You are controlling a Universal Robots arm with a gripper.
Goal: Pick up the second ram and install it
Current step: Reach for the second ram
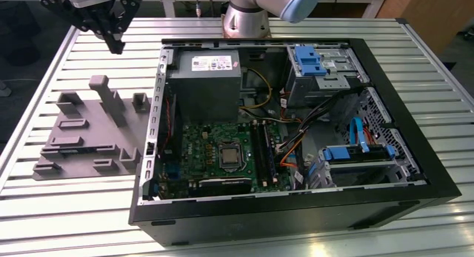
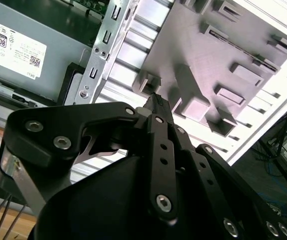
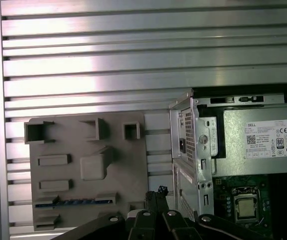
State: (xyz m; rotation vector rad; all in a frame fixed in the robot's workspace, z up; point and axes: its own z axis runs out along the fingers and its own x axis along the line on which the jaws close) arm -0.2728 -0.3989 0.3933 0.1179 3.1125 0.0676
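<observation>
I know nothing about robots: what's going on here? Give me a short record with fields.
Grasping part: the tool is shut and empty, in the air near the grey tray
Piece to fit: the second ram lies in a slot of that tray, untouched
Surroundings: an open computer case on the table, at the exterior view's right of the tray
Progress: ram not yet picked up

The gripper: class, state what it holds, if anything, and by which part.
Nothing is held. The gripper hangs near the grey tray, jaws shut with nothing between them. The second ram lies in a tray slot.
</observation>
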